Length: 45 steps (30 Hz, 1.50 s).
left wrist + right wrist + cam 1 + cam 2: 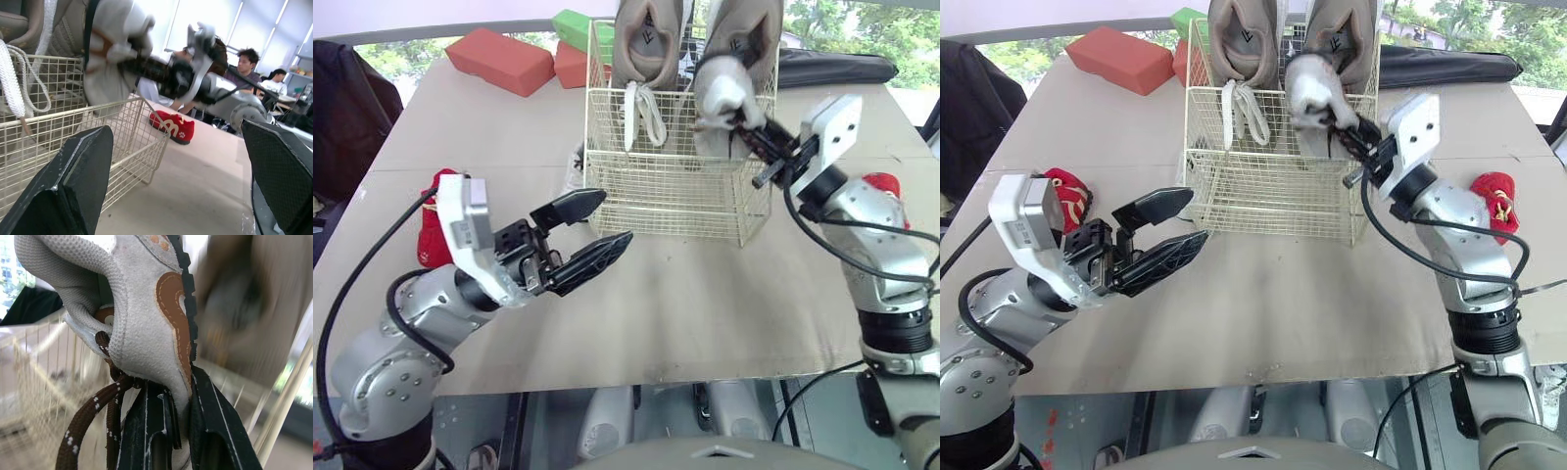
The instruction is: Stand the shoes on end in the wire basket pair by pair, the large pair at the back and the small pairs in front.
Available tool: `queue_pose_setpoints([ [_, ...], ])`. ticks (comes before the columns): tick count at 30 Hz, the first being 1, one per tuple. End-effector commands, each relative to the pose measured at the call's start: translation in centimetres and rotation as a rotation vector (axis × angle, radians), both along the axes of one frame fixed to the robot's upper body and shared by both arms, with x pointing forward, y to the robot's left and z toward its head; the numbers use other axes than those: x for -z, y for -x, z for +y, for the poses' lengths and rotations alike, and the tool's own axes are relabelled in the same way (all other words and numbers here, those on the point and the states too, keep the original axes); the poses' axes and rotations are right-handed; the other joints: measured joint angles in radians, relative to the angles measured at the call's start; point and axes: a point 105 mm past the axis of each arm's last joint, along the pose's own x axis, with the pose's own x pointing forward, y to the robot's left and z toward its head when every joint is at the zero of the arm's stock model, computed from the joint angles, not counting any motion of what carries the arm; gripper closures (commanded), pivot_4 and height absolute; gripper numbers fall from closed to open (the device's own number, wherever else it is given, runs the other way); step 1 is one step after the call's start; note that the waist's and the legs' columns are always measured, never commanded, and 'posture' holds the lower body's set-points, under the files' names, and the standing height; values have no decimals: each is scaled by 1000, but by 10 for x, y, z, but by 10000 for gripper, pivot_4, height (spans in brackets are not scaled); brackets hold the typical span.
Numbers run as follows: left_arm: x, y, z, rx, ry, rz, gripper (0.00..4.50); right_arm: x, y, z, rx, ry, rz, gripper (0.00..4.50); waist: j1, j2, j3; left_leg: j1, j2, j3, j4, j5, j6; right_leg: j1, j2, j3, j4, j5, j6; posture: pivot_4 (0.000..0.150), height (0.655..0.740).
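A cream wire basket (666,201) stands mid-table with two large taupe shoes (646,44) on end at its back. My right gripper (751,135) is shut on a small grey shoe (724,96) with brown laces (100,418), held above the basket's right front part. In the right wrist view the fingers (210,431) pinch the shoe's heel edge (146,308). My left gripper (592,228) hangs open and empty above the table, in front of the basket's left corner. One small red shoe (433,225) lies at the left, another (883,184) at the right.
Red foam blocks (499,61) and a green one (579,23) lie at the back left. A black bag (837,67) lies at the back right, dark cloth (342,108) off the left edge. A pale object (576,162) sits against the basket's left wall. People sit beyond the table (249,63).
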Motion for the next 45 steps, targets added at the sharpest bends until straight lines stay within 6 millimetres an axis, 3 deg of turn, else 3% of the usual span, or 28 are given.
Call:
queue_pose_setpoints([
  [1, -9, 7, -2, 13, 5, -51, 30, 3, 2, -6, -40, -51, 36, 41451, -1, 0, 0, 0, 0, 0, 0, 0, 0, 0, 0, 0, 0, 0, 0, 1500, 7400],
  [3, -8, 6, -2, 6, 3, -52, 0, 12, 3, -8, -73, -47, 81, 33983, 0, 0, 0, 1, 0, 0, 0, 0, 0, 1, 0, 0, 0, 0, 0, 1500, 7400],
  [5, -8, 5, 0, -7, 10, -47, 0, 15, 6, -10, -96, -30, 97, 23300, 0, 0, 0, 2, 0, 0, 0, 0, 0, 1, 0, 0, 0, 0, 0, 1500, 7400],
  [6, -8, 4, 1, -12, 15, -43, 0, 15, 10, -10, -122, -21, 99, 21080, 0, 0, 0, 2, 0, 0, -1, 0, 0, 2, 0, 0, 0, 0, 0, 1500, 7400],
  [10, -6, 1, 3, -35, 24, -21, 0, 5, 22, -11, -164, 1, 79, 2659, 5, 0, 0, 10, 0, 1, -2, -1, 1, 9, 0, 0, -1, 0, 0, 1500, 7400],
  [16, -2, -6, 9, -106, 19, 6, 0, -16, 43, -17, -201, 51, 9, 2659, 12, 1, 0, 14, 0, 1, -3, -1, 1, 12, 0, 1, -1, 0, 0, 1500, 7400],
  [22, 3, -4, -9, -46, -4, 52, 0, -24, 64, -41, -136, -31, 77, 1247, 22, 1, 0, 14, 0, 0, -5, -1, 1, 12, 0, 1, -2, 0, 0, 1500, 7400],
  [29, 8, -11, -39, 61, -70, 93, 0, -1, 77, -58, 55, -50, 159, 1247, 19, 1, 0, 14, -1, 2, -5, -1, 1, 12, 0, 1, -2, 0, 0, 1500, 7400],
  [35, 3, -16, -59, 180, -78, 35, 0, 24, 81, -100, 421, -90, 214, 1247, 20, 1, 0, 14, -2, 5, -5, -1, 1, 12, 2, 1, -2, -1, 0, 1500, 7400],
  [42, 11, -20, -69, 272, -172, 53, 0, 49, 85, -136, 734, 43, 292, 1247, 18, 1, 0, 15, -2, 6, -5, -1, 1, 12, 2, 3, -2, -1, 0, 1500, 7400],
  [45, 11, -19, -70, 302, -204, 60, 0, 52, 85, -128, 652, 26, 320, 1247, 18, 1, 0, 15, -2, 6, -6, -1, 1, 12, 2, 2, -2, -1, 0, 1500, 7400],
])
